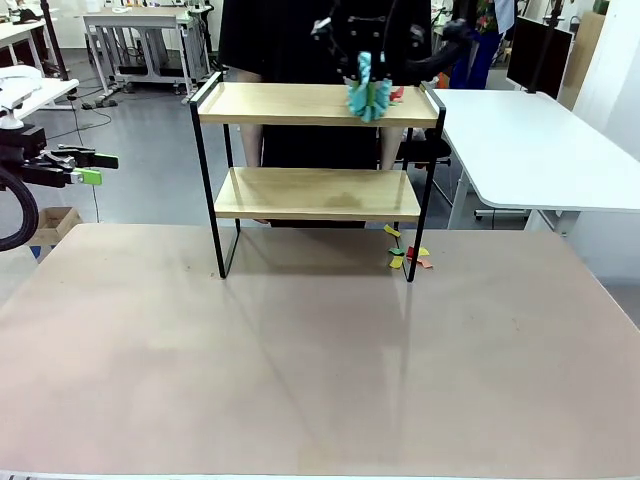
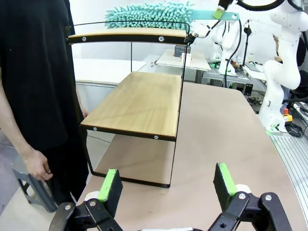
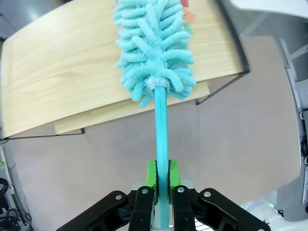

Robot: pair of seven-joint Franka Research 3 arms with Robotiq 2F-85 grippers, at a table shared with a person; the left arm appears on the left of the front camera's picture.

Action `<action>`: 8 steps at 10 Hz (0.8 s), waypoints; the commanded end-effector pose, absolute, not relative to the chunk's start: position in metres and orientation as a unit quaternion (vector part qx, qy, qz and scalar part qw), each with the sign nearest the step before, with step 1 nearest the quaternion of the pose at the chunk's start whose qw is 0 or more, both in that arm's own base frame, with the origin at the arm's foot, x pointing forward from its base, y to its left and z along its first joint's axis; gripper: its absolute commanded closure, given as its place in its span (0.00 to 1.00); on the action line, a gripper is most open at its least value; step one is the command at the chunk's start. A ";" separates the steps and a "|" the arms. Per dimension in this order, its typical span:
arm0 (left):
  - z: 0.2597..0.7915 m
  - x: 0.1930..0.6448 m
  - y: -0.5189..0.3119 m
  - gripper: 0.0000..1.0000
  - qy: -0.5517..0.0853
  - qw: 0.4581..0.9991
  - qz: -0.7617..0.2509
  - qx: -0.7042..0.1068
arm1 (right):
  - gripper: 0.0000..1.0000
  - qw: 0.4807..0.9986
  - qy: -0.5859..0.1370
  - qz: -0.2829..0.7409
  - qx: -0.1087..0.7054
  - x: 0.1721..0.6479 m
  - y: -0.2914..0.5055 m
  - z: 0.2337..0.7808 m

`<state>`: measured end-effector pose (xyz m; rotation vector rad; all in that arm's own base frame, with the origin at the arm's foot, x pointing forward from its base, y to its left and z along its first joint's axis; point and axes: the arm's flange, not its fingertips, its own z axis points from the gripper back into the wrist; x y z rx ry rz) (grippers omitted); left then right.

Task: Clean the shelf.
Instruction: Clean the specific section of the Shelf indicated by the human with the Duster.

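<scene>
The shelf (image 1: 315,105) stands at the table's far side, two light wooden boards in a thin black frame. My right gripper (image 1: 360,62) hangs above its top board near the right end, shut on the teal handle of a fluffy teal duster (image 1: 370,97) whose head rests on that board. In the right wrist view the gripper (image 3: 162,180) pinches the handle and the duster head (image 3: 154,48) lies along the top board (image 3: 62,82), with coloured scraps (image 3: 187,14) at its tip. My left gripper (image 1: 98,168) hovers open, off the table's left side. Its wrist view shows the left gripper (image 2: 168,185) holding nothing, facing the shelf's end (image 2: 139,103).
Several coloured paper scraps (image 1: 405,255) lie on the table by the shelf's right front leg, and a red one (image 1: 397,95) is on the top board. A person in black (image 2: 33,72) stands behind the shelf. The brown table (image 1: 300,370) stretches wide in front.
</scene>
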<state>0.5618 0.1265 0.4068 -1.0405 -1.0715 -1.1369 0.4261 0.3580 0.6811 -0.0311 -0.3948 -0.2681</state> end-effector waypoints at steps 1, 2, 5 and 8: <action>0.409 0.561 0.126 0.00 -0.463 0.589 -0.491 -0.445 | 0.87 0.974 -0.176 -0.134 -0.036 0.423 0.321 0.669; 0.409 0.561 0.126 0.00 -0.463 0.589 -0.491 -0.445 | 0.87 0.970 -0.177 -0.153 -0.060 0.421 0.305 0.670; 0.409 0.561 0.126 0.00 -0.463 0.589 -0.491 -0.445 | 0.87 0.946 -0.216 -0.222 -0.095 0.409 0.281 0.679; 0.409 0.561 0.126 0.00 -0.463 0.589 -0.491 -0.445 | 0.87 0.952 -0.230 -0.186 -0.079 0.396 0.271 0.692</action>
